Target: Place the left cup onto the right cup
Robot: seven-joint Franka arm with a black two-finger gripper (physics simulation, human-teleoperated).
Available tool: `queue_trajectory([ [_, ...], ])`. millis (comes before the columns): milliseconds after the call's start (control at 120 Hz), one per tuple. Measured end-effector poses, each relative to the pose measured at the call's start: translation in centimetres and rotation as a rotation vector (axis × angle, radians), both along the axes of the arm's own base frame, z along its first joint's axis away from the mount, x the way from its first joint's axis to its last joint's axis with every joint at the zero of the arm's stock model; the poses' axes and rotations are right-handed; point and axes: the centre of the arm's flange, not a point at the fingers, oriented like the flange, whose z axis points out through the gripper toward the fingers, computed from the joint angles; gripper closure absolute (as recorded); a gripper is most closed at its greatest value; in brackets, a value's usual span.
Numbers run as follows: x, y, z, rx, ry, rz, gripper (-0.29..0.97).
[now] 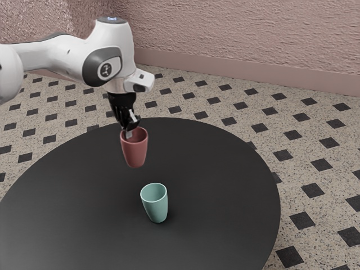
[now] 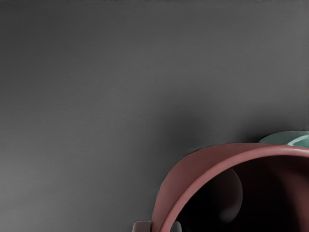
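A dark red cup (image 1: 134,147) hangs upright above the round black table (image 1: 67,214), with my gripper (image 1: 129,130) shut on its rim, one finger inside and one outside. A teal cup (image 1: 154,202) stands upright on the table, below the red cup and toward the exterior view's right. In the wrist view the red cup's rim (image 2: 203,164) curves close under my hand, and a sliver of the teal cup (image 2: 289,138) peeks out beyond it.
The table's edge curves round at the exterior view's right, past it a speckled floor with black squares (image 1: 292,135). A pink textured wall (image 1: 253,34) runs along the back.
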Motion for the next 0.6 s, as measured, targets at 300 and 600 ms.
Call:
queue_trajectory([
  [300, -0.2, -2.5, 0.0, 0.000, -0.001, -0.043, 0.79],
  [600, -0.3, -3.9, -0.3, 0.001, 0.001, -0.067, 0.79],
])
